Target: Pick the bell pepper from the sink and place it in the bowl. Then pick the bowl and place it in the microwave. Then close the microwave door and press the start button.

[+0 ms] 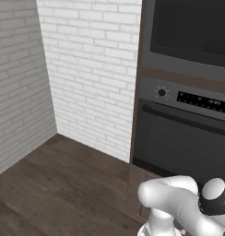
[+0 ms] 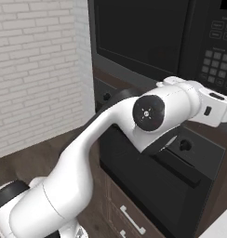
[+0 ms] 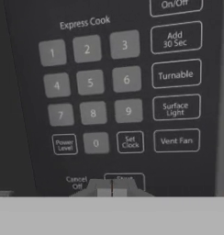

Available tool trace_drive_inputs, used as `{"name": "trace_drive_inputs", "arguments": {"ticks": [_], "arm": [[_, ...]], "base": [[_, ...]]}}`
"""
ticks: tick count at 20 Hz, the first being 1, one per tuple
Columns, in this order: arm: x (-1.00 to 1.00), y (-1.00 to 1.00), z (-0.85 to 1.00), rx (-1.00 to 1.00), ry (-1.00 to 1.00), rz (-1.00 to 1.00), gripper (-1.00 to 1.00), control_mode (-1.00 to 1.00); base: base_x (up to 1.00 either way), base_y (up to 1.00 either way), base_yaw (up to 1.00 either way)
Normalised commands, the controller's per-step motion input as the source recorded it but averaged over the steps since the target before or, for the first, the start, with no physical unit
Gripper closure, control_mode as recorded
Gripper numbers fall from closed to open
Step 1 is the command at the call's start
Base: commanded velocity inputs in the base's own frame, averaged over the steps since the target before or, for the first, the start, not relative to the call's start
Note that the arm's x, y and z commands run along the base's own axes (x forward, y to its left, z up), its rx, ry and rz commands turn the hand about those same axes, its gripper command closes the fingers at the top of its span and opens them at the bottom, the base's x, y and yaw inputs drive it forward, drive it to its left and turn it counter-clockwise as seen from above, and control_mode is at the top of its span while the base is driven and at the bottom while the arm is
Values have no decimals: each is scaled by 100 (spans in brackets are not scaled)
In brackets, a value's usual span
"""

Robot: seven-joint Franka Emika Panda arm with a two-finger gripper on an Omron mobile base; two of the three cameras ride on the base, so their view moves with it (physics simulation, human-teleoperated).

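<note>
Gripper fingertips pressed together, no gap between them, nothing held. They sit at the bottom of the hand view right over the start button on the microwave's keypad; label half hidden behind the tips. Can't tell for sure if they actually touch the button. Cancel/Off label sits just left of them, Set Clock key above.

Microwave is shut: the microwave door lies flush, dark window, so whatever is inside can't be seen. Keypad runs down the right side of the unit in the right base view.

The arm reaches from lower left across the front of the oven up to the panel. The oven with knob sits directly below the microwave. White brick wall to the left, with open wood floor in front of it.
</note>
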Motion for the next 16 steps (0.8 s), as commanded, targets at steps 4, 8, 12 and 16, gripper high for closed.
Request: {"name": "trace_drive_inputs", "arguments": {"ticks": [4, 8, 12, 16], "arm": [[38, -36, -9, 4, 0, 6, 100, -100], [47, -45, -9, 6, 0, 9, 100, -100], [35, -36, -13, 6, 0, 10, 100, -100], [-16, 31, -10, 1, 0, 4, 100, -100]], "base": [[0, 0, 0], [0, 0, 0], [0, 0, 0], [0, 0, 0]]}}
